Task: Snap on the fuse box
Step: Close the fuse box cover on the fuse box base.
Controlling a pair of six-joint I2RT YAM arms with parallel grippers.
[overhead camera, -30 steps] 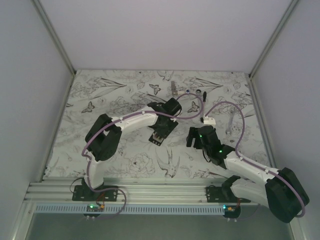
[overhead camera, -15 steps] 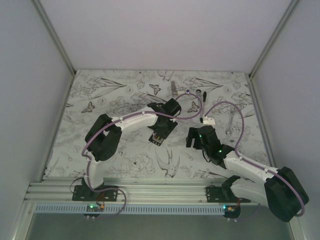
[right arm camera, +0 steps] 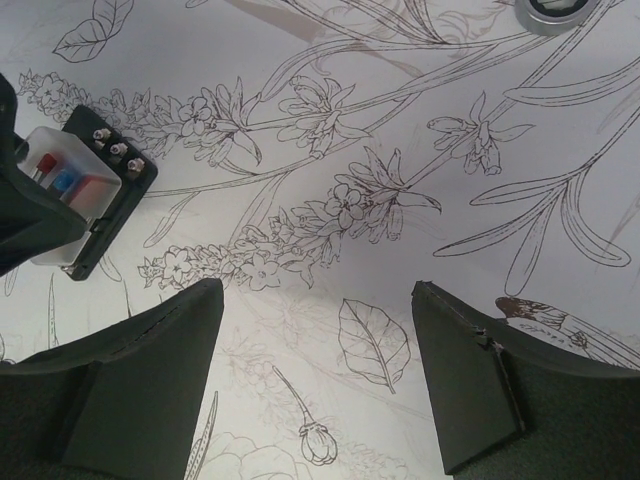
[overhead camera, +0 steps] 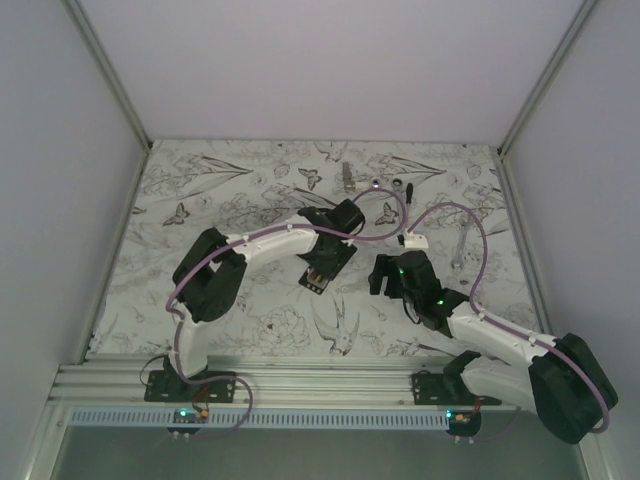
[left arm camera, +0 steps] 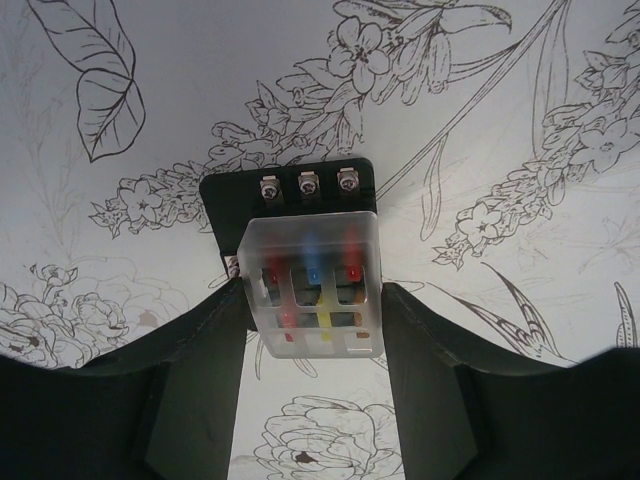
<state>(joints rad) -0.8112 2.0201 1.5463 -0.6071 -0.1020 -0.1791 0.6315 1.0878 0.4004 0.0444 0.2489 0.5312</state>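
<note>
Your right pincer (overhead camera: 380, 272) has crept slightly to the left since a second ago, while the fuse box (left arm camera: 312, 270) has scarcely moved. The box lies near the middle of the flower-printed surface (overhead camera: 230, 190). Its black base with three screws shows beyond a frosted cover over red, blue and yellow fuses. Your left pincer (left arm camera: 312, 290) is grasping it, with one finger pressed against each side of the cover. The right pincer hovers just to the right of the box, apart from it and released, its fingers spread wide above the surface. A silver wrench (overhead camera: 460, 247) lies farther right, well apart from the box.
</note>
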